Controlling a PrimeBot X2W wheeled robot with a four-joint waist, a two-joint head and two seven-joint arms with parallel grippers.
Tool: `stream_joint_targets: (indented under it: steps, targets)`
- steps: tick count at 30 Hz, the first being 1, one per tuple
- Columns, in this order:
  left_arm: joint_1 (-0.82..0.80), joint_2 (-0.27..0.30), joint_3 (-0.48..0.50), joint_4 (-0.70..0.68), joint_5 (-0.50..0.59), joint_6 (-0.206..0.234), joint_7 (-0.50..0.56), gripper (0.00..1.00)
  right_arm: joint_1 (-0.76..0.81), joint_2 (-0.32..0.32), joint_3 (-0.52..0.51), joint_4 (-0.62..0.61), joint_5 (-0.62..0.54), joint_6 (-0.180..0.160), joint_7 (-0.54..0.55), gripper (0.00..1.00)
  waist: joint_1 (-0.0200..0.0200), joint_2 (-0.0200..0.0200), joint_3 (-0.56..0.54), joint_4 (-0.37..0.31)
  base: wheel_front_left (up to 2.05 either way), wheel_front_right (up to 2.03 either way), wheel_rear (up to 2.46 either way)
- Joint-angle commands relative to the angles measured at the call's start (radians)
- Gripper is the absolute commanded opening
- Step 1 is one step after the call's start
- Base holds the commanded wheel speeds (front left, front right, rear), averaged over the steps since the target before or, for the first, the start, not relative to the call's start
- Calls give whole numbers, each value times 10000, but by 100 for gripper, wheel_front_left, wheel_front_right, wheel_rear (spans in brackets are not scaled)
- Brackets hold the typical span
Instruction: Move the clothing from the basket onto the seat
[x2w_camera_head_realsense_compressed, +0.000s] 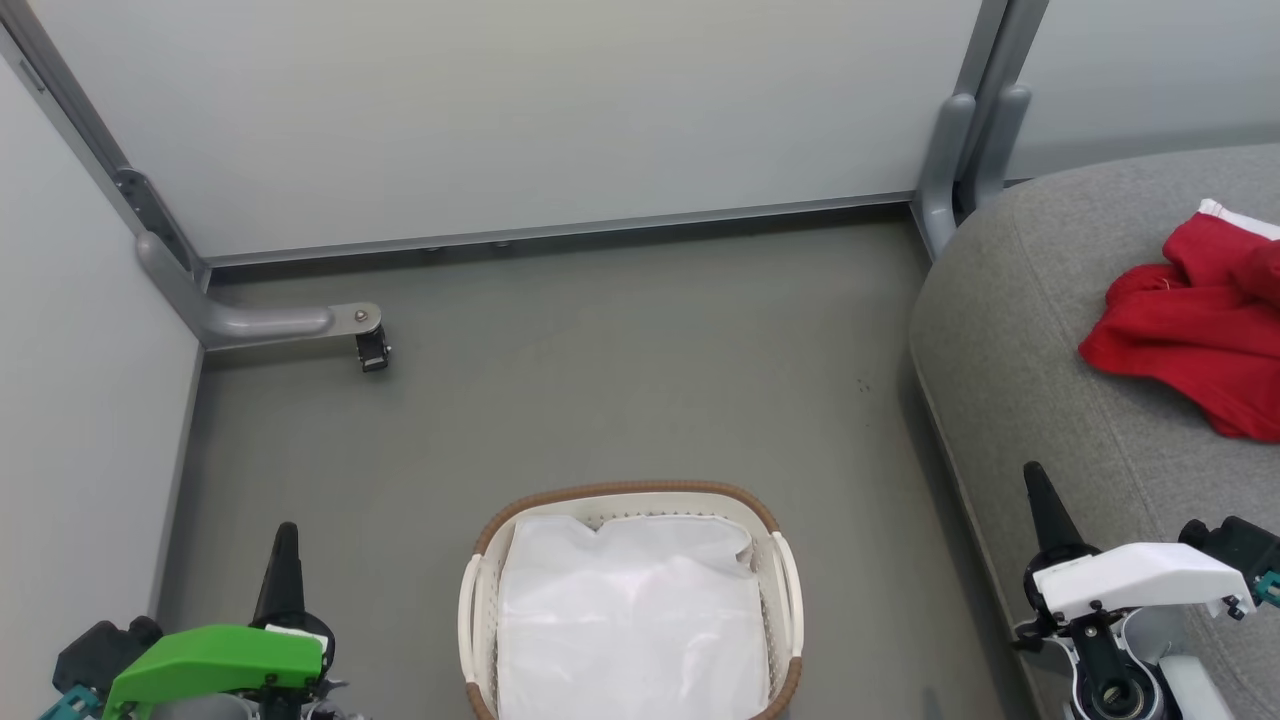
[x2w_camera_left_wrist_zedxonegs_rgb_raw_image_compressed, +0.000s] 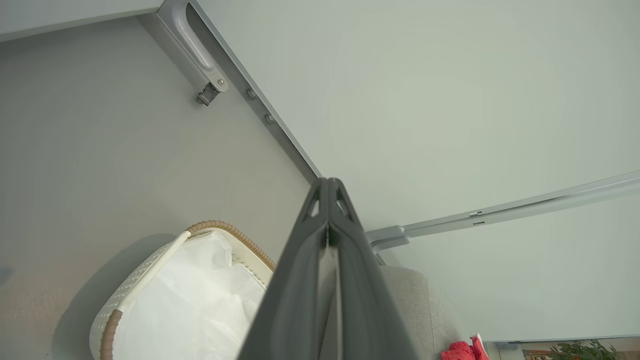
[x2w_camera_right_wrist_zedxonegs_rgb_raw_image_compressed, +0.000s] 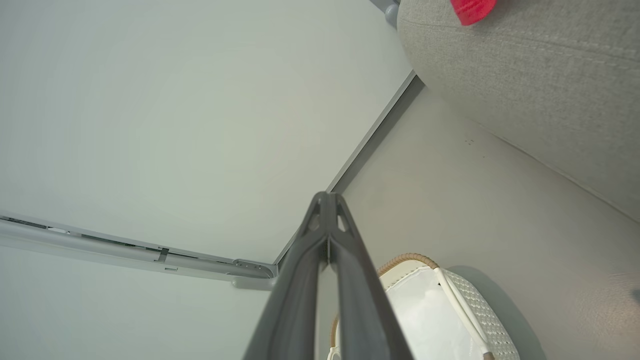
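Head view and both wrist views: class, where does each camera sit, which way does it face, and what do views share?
Head view: on the head, facing down at basket, seat, clothing; left tool, right tool at bottom.
Left wrist view: along its shut tool toward the wall.
Right wrist view: likewise.
Shared: basket, seat, clothing.

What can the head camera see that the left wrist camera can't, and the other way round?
Head view extra: the right gripper with its white cover, fingers shut. Left wrist view extra: what looks like a green leafy plant in the bottom corner. Both: the left gripper, fingers shut, the oval white plastic basket with a brown woven rim, its white cloth liner, and the bright red clothing lying on the big grey fabric sofa.
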Motion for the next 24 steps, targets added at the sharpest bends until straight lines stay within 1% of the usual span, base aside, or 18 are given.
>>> stream_joint_targets:
  steps: [1, 24]
  targets:
    - [-279, 62, 73, -152, -264, -28, 73, 0, 77, -55, -69, -152, 291, -4, 72, 0, 0, 0, -9, -2, 0, 0, 0]
    - [-426, 73, 249, -432, -2334, -67, 638, 0, 127, -68, -286, -438, 2515, -6, 634, 0, 0, 0, -156, -39, 0, 0, 0]
